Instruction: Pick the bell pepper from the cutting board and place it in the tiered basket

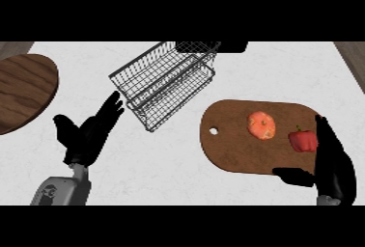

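Bell pepper (302,140) on cutting board (239,144), ungrasped; right robot hand (332,166) beside it, fingers straight. Left robot hand (89,131) released. Tiered basket (162,83) unfilled.

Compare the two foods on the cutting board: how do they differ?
The pepper is red with a small dark stem on top; the other food is orange, pale-speckled, and stemless. The pepper looks blocky, the orange food round. The pepper lies close beside the right hand; the orange food lies nearer the board's middle, farther from that hand. Both rest on the board, untouched.
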### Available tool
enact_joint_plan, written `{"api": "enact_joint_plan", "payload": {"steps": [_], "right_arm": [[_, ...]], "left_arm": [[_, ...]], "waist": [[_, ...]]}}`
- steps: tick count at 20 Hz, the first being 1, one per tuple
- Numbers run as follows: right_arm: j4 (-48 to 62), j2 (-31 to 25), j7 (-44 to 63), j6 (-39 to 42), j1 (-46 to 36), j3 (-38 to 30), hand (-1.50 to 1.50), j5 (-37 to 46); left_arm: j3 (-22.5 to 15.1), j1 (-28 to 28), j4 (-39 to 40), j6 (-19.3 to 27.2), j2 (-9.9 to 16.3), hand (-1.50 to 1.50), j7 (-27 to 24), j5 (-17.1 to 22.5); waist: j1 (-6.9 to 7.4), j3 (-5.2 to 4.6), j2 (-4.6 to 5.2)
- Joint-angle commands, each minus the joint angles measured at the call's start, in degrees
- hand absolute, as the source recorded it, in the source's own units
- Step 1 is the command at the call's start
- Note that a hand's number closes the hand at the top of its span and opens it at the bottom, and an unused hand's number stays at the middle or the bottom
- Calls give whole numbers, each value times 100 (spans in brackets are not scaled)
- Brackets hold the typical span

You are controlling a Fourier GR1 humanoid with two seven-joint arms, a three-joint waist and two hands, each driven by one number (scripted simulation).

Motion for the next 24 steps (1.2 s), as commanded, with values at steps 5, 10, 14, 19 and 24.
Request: {"api": "enact_joint_plan", "payload": {"steps": [5,10,14,19,24], "right_arm": [[884,70,-601,-160,-310,-521,-150,-270],[1429,311,-814,-414,-531,-395,-150,-129],[1956,266,-1244,-454,-599,-397,-150,-181],[2026,319,-1911,-594,-744,-252,150,-265],[2345,172,-1788,-534,-1291,-471,150,-102]], "left_arm": [[65,4,-231,-56,-157,0,259,-177],[215,-152,284,-246,-150,0,-63,-222],[93,-20,-14,-140,-324,0,-36,-242],[64,114,-245,-57,-348,0,119,-328],[297,-397,35,-89,-320,0,359,-217]], "waist": [[-1,-3,5],[-4,-4,8],[3,-3,10],[16,-2,6],[9,-3,13]]}}
